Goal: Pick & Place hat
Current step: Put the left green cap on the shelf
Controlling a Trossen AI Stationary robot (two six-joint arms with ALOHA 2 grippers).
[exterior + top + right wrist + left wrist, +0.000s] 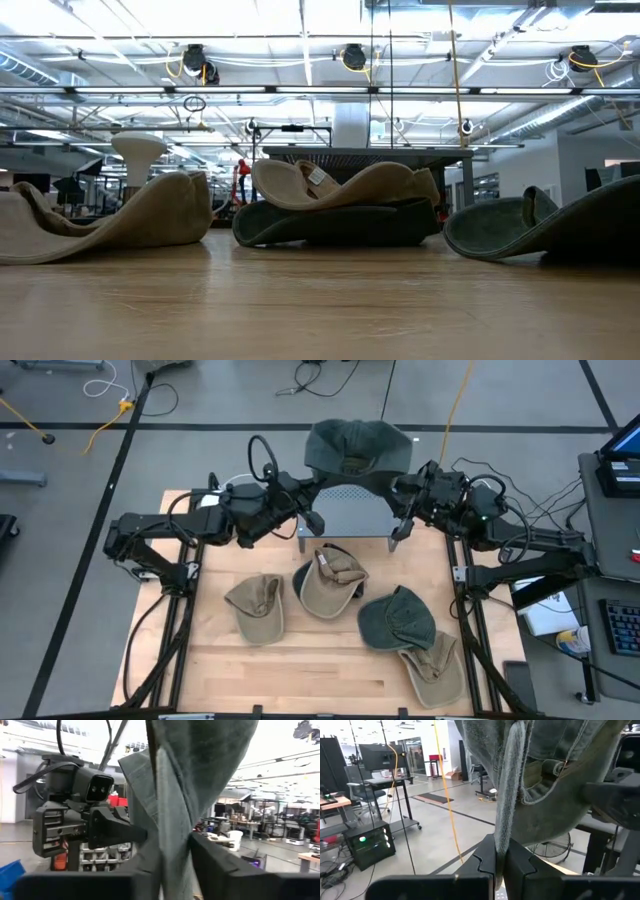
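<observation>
A dark grey-green hat [357,445] hangs in the air over the table's far edge, stretched between my two grippers. My left gripper [312,488] is shut on its left side, and my right gripper [407,485] closes on its right side. In the left wrist view the hat [555,775] fills the upper right and centre of the frame above the gripper [500,851]. In the right wrist view a fold of the hat [200,765] runs down between the fingers of the gripper [175,847]. The low view shows neither gripper. My left gripper pinches a folded edge of the hat's fabric [504,832] between its two fingers, coming level from the table's left. The hat is lifted clear and spreads away beyond the fingertips. My right gripper has a vertical fold of the hat's fabric [172,827] between its two fingers, coming from the table's right and slanting slightly up. The fabric passes on above the fingers; the hat is clear of the table.
A grey metal stand [345,512] sits under the held hat. Nearer on the table lie a tan hat [258,605], a tan hat on a dark one [330,580], a dark green hat [395,618] and another tan hat [435,665]. Cables run around the frame.
</observation>
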